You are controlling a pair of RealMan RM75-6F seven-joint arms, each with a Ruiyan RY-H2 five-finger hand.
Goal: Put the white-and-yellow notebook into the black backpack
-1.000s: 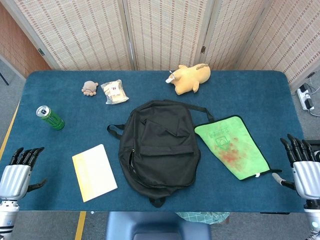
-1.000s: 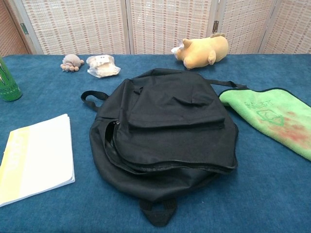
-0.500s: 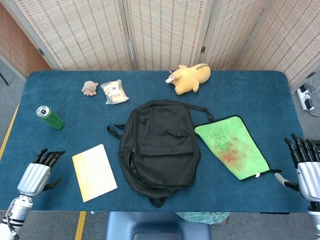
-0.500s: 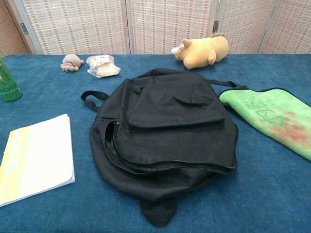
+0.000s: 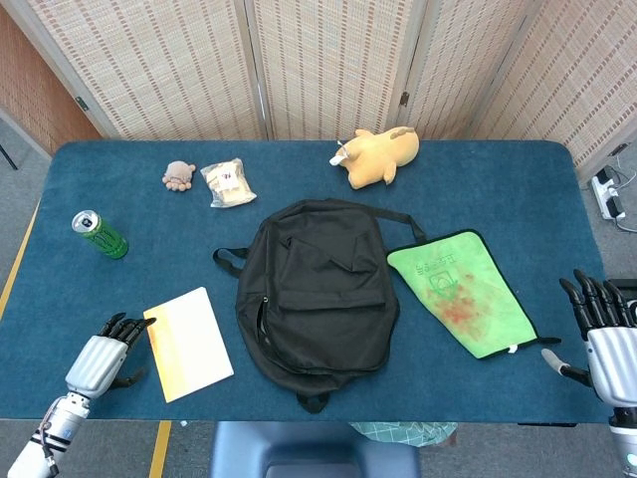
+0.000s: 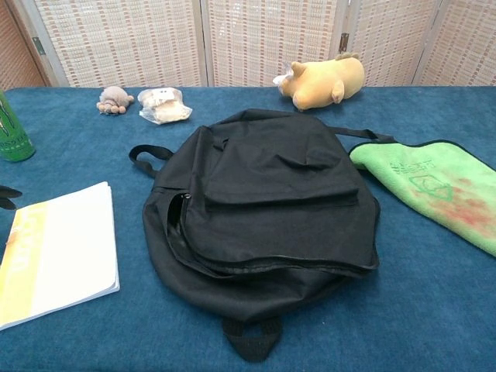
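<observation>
The white-and-yellow notebook [image 5: 188, 343] [image 6: 57, 253] lies flat on the blue table, left of the black backpack [image 5: 317, 293] [image 6: 263, 203]. The backpack lies in the middle with its main zipper partly parted on its left side. My left hand [image 5: 107, 356] hovers just left of the notebook's yellow edge, fingers spread and holding nothing; its dark fingertips [image 6: 8, 196] barely show at the chest view's left border. My right hand [image 5: 607, 333] stays at the far right table edge, fingers apart and empty.
A green cloth [image 5: 462, 292] lies right of the backpack. At the back are a yellow plush toy [image 5: 375, 154], a wrapped packet [image 5: 228, 182] and a small brown toy [image 5: 178, 175]. A green can [image 5: 101, 235] stands at the left.
My left hand has moved rightward toward the notebook's left edge, and its fingertips now enter the chest view. The right hand has barely shifted.
</observation>
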